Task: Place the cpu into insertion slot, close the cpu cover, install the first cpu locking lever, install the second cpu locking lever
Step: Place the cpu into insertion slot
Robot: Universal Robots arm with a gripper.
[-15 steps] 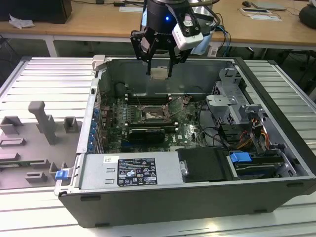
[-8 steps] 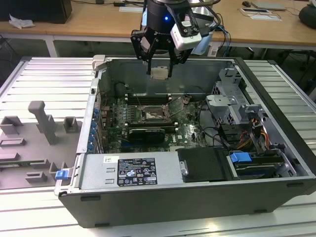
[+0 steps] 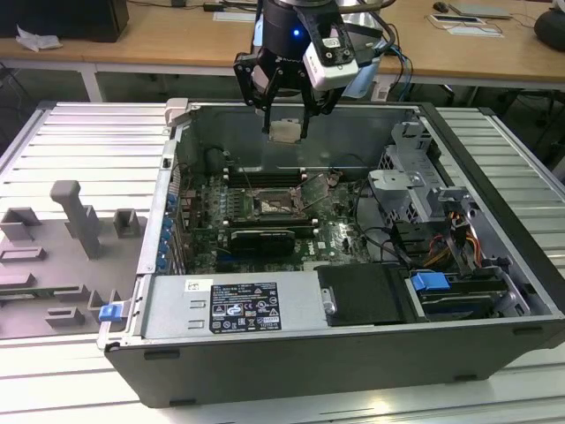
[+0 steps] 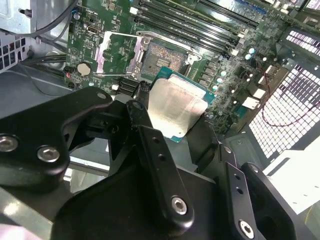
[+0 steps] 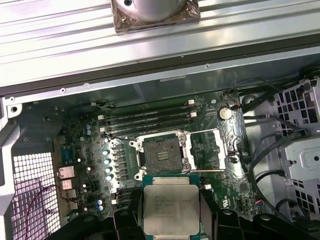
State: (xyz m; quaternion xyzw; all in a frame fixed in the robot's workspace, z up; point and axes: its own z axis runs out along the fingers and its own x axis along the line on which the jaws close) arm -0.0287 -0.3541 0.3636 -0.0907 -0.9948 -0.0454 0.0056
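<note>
The claw (image 3: 285,134) grips the cpu (image 5: 171,209) by its edges, above the open case (image 3: 265,358). Below it the socket (image 5: 162,154) lies bare, with its cover (image 5: 212,149) swung open beside it.

At the top centre of the exterior view, the arm's wrist (image 3: 281,18) is showing as a glossy black cylinder, and a small blue light (image 3: 298,34) is glowing on it. A white camera box (image 3: 328,55) with a dark round lens is sitting on the wrist toward the exterior view's right. Black and blue cables (image 3: 399,60) are trailing off beside it. The claw (image 3: 287,132) is showing as black, angular link bars. In the second wrist view the bars (image 4: 150,165) are looking matt black with rounded ends, and silver screws (image 4: 179,205) are shining at their pivots. In the first wrist view the fingers (image 5: 126,221) are appearing black too.
</note>
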